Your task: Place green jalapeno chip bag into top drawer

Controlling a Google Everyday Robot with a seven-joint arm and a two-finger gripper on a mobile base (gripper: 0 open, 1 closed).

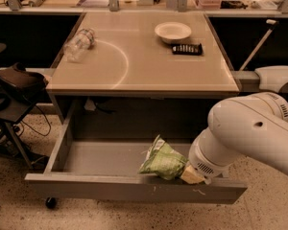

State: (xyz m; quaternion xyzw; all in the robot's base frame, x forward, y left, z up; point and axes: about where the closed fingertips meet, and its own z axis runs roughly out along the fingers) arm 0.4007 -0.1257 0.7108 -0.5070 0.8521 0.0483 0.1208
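The white arm [252, 128] reaches in from the right, its wrist [207, 161] angled down and leftward. The gripper [191, 175] sits low at the front right of the top drawer [110, 188], clamped on the right end of the green jalapeno chip bag [163, 161].

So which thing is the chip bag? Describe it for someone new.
Below the tan table, the grey drawer stands open. At its front right, against the gripper on the white arm, is the chip bag, the only crinkled green-and-white thing in view.
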